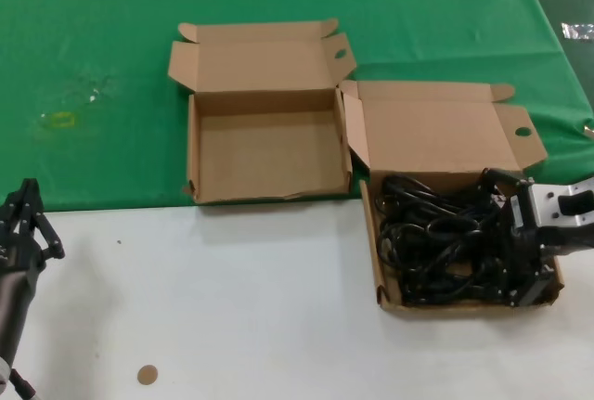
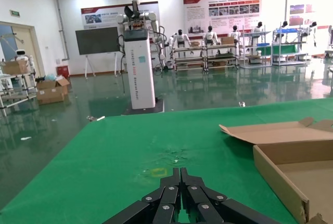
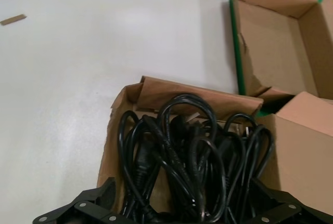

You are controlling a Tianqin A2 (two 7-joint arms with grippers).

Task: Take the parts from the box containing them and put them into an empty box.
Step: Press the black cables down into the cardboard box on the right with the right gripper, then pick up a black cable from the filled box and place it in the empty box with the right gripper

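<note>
Several black power cords (image 1: 441, 242) lie tangled in the box containing them (image 1: 379, 261), a cardboard tray at the right with its lid (image 1: 436, 131) open. My right gripper (image 1: 509, 238) is open and low inside this box at its right end, its jaws straddling the cords (image 3: 192, 151). In the right wrist view the gripper (image 3: 182, 208) has one finger on each side of the cord pile. The empty box (image 1: 264, 145) stands open to the left, on the green cloth. My left gripper (image 1: 26, 224) is shut and empty at the table's left edge, also seen in its wrist view (image 2: 180, 177).
A green cloth (image 1: 93, 66) covers the far half of the table, and the near half is white (image 1: 232, 289). The two boxes touch at their corners. A small brown disc (image 1: 147, 375) lies near the front edge. The empty box's wall (image 2: 281, 177) shows beside the left gripper.
</note>
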